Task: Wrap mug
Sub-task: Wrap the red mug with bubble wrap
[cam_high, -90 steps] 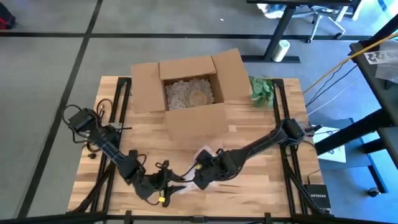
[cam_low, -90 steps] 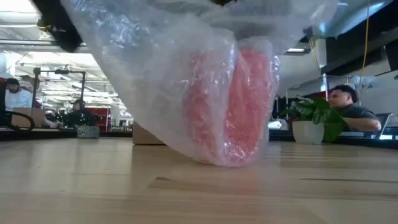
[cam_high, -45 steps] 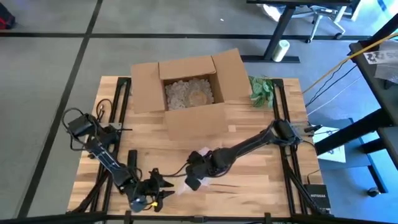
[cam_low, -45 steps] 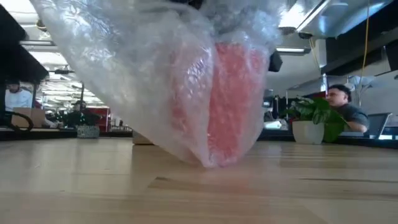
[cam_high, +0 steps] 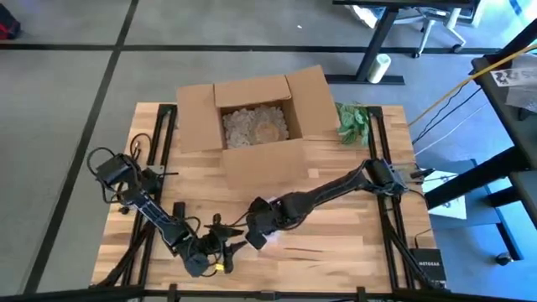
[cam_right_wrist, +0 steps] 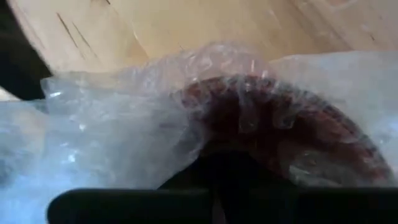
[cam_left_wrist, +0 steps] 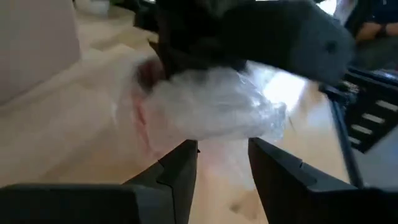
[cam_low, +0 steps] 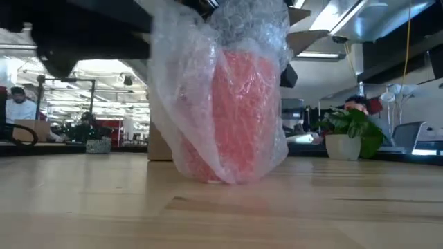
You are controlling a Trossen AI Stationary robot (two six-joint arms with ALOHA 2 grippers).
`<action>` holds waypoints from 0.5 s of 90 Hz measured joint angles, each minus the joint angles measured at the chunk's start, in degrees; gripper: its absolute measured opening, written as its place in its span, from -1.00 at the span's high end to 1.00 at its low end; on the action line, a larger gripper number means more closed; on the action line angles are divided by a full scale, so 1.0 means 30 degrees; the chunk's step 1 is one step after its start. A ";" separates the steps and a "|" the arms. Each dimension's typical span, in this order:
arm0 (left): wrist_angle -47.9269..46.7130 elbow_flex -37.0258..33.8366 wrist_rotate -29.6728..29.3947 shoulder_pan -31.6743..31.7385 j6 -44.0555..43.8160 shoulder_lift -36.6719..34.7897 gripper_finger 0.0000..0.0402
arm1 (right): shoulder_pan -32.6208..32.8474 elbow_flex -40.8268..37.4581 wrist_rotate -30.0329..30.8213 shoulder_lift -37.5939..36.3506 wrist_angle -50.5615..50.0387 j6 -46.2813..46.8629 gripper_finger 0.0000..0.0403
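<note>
A red mug (cam_low: 239, 114) stands upright on the light wooden slatted table (cam_high: 352, 243), swathed in clear bubble wrap (cam_low: 183, 104) that bunches up above its rim and bulges out to one side in the low view. In the high view the bundle (cam_high: 258, 237) sits at the near edge of the table, well in front of the open brown cardboard box (cam_high: 252, 126), roughly in line with the box's middle.

The right gripper (cam_high: 256, 231) is on top of the bundle; the right wrist view looks straight down onto the mug's rim (cam_right_wrist: 273, 118) through the plastic, with dark gripper parts pressed in among the folds. I cannot tell from any view whether its fingers are closed on the wrap or merely resting there.

The left gripper (cam_left_wrist: 221, 165) hangs just beside the bundle, on the side away from the right arm. Its two dark fingers (cam_left_wrist: 180, 171) stand apart, pointing at the wrapped mug with the plastic just beyond their tips, holding nothing.

The cardboard box behind has its flaps spread and pale crumpled bubble wrap filling (cam_high: 254, 124) inside. A small green leafy plant (cam_high: 352, 122) sits just beside the box's right flap. Across the room, beyond the table, people (cam_low: 17, 107) sit at desks.
</note>
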 joint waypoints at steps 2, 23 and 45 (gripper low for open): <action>0.0325 0.0000 0.0005 0.0051 0.0370 0.0000 0.36 | 0.0015 -0.0010 -0.0019 -0.0029 0.0029 0.0000 1.00; 0.2536 -0.0007 -0.0023 0.0590 0.3070 0.0007 0.36 | 0.0016 -0.0049 -0.0846 -0.0265 0.0594 -0.0184 1.00; 0.1218 0.0007 0.0951 0.1241 0.1483 -0.0029 0.36 | 0.0136 0.3074 -0.0678 -0.0445 -0.4041 -0.0219 1.00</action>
